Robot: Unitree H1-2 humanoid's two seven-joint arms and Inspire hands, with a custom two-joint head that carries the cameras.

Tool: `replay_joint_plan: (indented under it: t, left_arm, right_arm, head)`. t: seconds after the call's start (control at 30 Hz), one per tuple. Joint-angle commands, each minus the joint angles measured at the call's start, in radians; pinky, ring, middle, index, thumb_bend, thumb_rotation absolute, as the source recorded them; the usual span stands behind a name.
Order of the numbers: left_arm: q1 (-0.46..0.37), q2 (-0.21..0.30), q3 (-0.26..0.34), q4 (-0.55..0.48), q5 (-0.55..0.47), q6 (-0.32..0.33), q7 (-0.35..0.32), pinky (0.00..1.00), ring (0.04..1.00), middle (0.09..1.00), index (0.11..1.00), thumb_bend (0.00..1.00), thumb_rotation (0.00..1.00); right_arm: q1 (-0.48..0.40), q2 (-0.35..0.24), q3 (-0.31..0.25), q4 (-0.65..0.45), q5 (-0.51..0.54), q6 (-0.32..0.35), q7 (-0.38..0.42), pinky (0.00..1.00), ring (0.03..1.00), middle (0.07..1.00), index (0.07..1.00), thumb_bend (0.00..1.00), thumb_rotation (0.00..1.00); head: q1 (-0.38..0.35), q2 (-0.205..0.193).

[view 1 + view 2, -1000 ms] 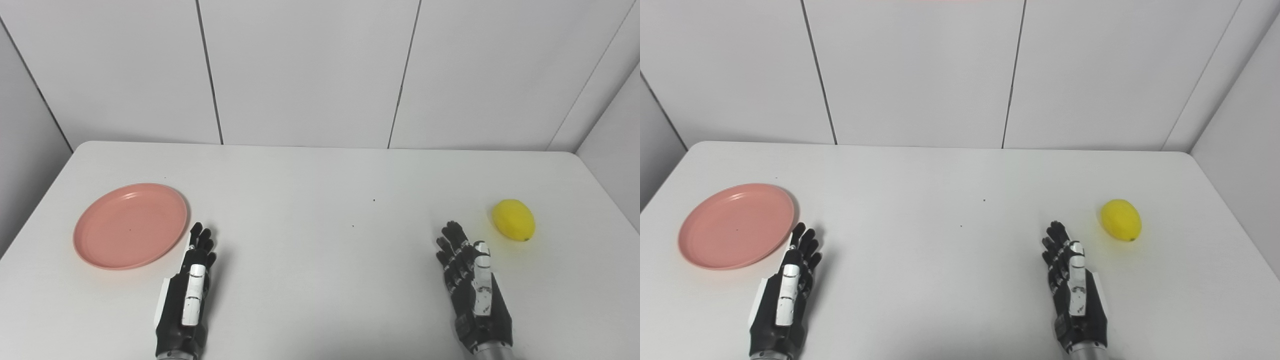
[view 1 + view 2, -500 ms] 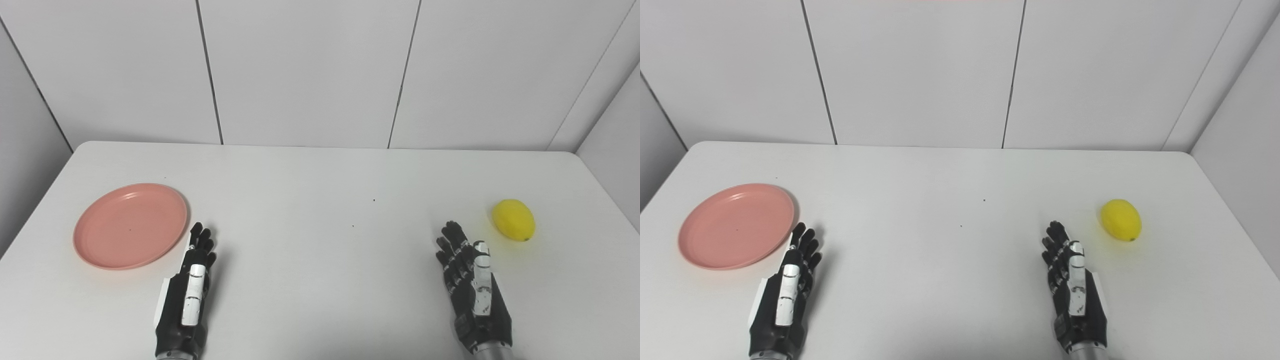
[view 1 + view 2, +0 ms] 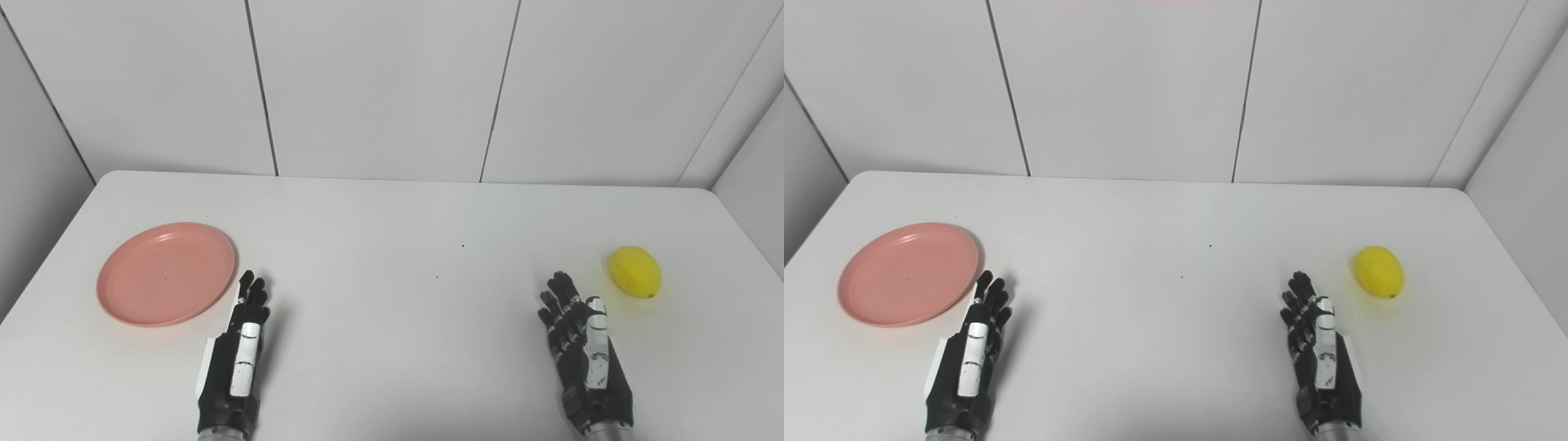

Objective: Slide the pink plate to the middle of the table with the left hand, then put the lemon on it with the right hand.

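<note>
Resting state: both hands low at the near edge, nothing held.
Plate [image 3: 165,274]: pink, flat on the table, just left of and beyond the left hand; near rim close to the fingertips, contact not clear; it lies on the left part of the table, not the middle.
Lemon [image 3: 635,272]: yellow, on its side, beyond and right of the right hand, near it but apart.
Left hand [image 3: 236,361]: edge-on to the camera, fingers straight and pointing away, slightly spread, empty.
Right hand [image 3: 582,352]: same pose, fingers stretched forward and slightly apart, empty.
Table [image 3: 392,318]: white, bare between the two hands apart from two small dark specks beyond them.
Wall [image 3: 380,86]: white panels with dark seams, behind the far edge of the table.
</note>
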Motion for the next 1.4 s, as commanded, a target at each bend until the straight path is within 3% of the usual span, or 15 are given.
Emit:
replay_joint_plan:
  t: [0.0,0.23,0.73,1.37]
  left_arm:
    - [0.012,0.019,-0.015,0.011,0.022,-0.003,0.012,1.00,0.984,0.977,1.000,0.69,0.93]
    - [0.009,0.011,-0.032,0.026,0.049,-0.002,0.038,1.00,0.978,0.972,0.997,0.71,0.92]
    - [0.004,-0.008,-0.059,0.089,0.074,-0.050,0.075,0.98,0.966,0.957,0.982,0.64,0.90]
    - [-0.002,-0.010,-0.077,0.141,0.089,-0.077,0.106,0.97,0.964,0.955,0.973,0.67,0.89]
  right_arm:
    - [-0.007,-0.008,-0.009,0.019,0.014,-0.037,0.011,1.00,0.976,0.969,0.948,0.77,1.00]
    - [-0.012,-0.019,-0.023,0.047,0.032,-0.052,0.027,1.00,0.985,0.974,0.948,0.77,1.00]
    - [-0.016,-0.039,-0.050,0.085,0.072,-0.058,0.057,1.00,1.000,0.989,0.965,0.74,1.00]
    - [-0.016,-0.051,-0.052,0.125,0.069,-0.082,0.072,1.00,1.000,1.000,0.987,0.70,1.00]
  head:
    - [0.012,-0.006]
    - [0.043,-0.022]
    - [0.155,-0.081]
    - [0.175,-0.149]
